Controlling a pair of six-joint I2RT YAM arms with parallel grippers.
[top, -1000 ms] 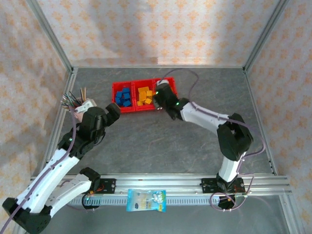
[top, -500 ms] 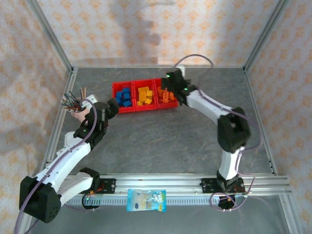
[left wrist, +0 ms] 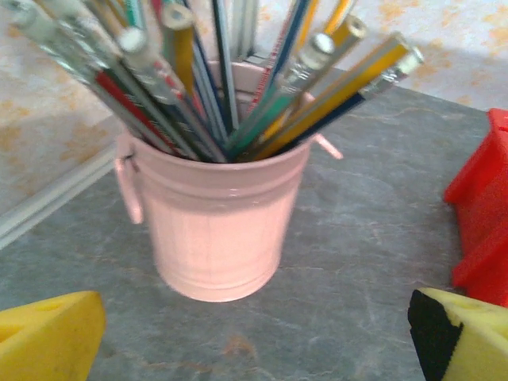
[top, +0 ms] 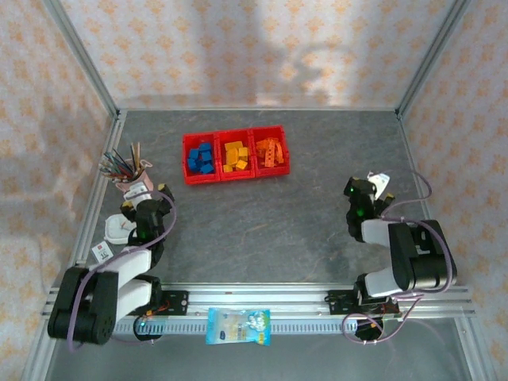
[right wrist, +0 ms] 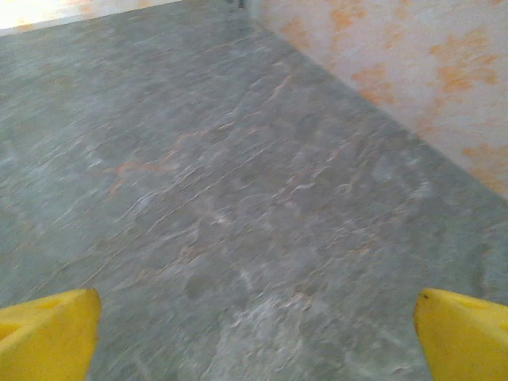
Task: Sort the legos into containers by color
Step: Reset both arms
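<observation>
Bins: three joined red bins (top: 236,175) at the far middle of the table (top: 262,230)
Bricks: blue bricks (top: 201,157) in the left bin, yellow-orange bricks (top: 235,155) in the middle one, orange bricks (top: 269,152) in the right one
Left gripper (left wrist: 254,337): jaws spread wide, holding nothing, facing the pink pen cup (left wrist: 214,214) close ahead
Right gripper (right wrist: 254,337): jaws spread wide, holding nothing, over bare table near the right wall, well apart from the bins

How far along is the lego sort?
Looks done: blue plastic bricks sit in the left red plastic bin, yellow-orange bricks in the middle, orange bricks in the right. In hand: nothing; left claw and right claw are open, empty. Left: nothing evident.
</observation>
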